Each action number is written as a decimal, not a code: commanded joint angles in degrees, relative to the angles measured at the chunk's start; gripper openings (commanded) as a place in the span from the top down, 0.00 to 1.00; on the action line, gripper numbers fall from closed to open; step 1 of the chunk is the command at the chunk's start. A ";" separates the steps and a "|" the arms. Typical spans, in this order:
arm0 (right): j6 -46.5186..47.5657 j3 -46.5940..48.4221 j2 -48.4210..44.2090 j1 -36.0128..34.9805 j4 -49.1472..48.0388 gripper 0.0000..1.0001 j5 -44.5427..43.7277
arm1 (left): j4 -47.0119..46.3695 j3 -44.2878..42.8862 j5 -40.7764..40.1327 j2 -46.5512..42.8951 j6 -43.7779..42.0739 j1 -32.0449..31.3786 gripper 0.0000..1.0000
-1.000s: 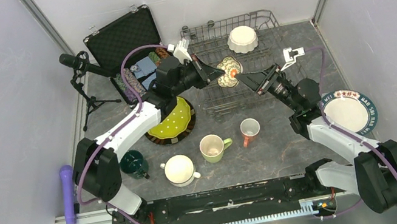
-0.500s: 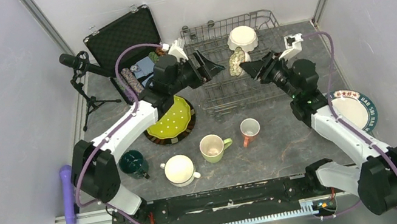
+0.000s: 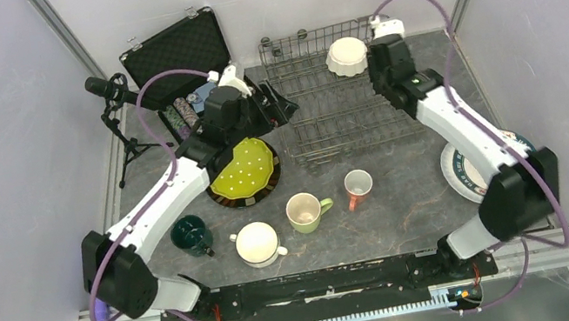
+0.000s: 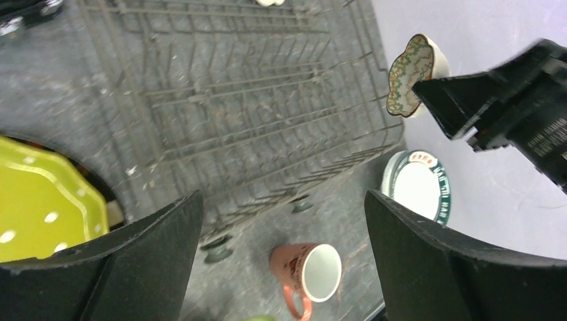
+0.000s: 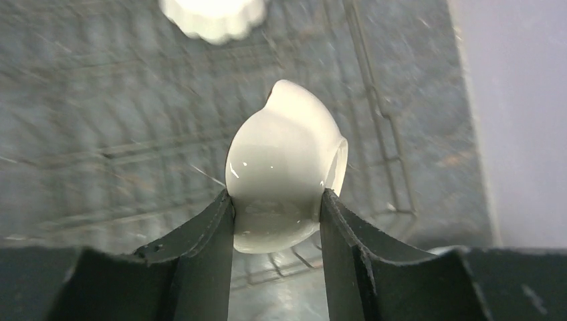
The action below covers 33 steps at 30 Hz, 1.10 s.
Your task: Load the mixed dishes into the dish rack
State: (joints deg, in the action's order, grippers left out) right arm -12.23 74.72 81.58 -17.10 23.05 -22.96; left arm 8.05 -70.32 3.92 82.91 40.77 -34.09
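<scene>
Right gripper (image 5: 277,200) clamped on a small white-backed bowl (image 5: 281,167), which it holds on edge above the dish rack (image 3: 335,116), just inside the rack's right rim. A fluted white bowl (image 3: 347,55) sits at the rack's far rim, and the wire rows nearer the arms stand open. Left gripper (image 4: 282,200) spread wide, gripping nothing, over the rack's near-left edge beside the lime-green plate (image 3: 246,170)
</scene>
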 commanded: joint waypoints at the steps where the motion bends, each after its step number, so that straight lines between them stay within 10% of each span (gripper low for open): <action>1: 7.47 7.76 8.45 -3.43 15.39 1.00 -16.63 | 6.26 2.37 -6.41 -5.57 -3.80 -0.37 0.05; 14: 8.44 10.35 20.78 -4.43 19.40 1.00 -28.48 | 12.83 5.68 -8.78 -14.99 -8.03 -0.41 0.04; 33: 7.94 6.60 31.30 -4.58 10.63 0.98 -23.55 | 13.53 10.68 -4.19 -21.36 -9.26 -0.29 0.00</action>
State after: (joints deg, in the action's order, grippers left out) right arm -4.40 82.41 112.79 -21.39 38.06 -46.65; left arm 24.25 -59.77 -3.01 62.26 32.88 -34.26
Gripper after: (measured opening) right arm 0.484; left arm 0.994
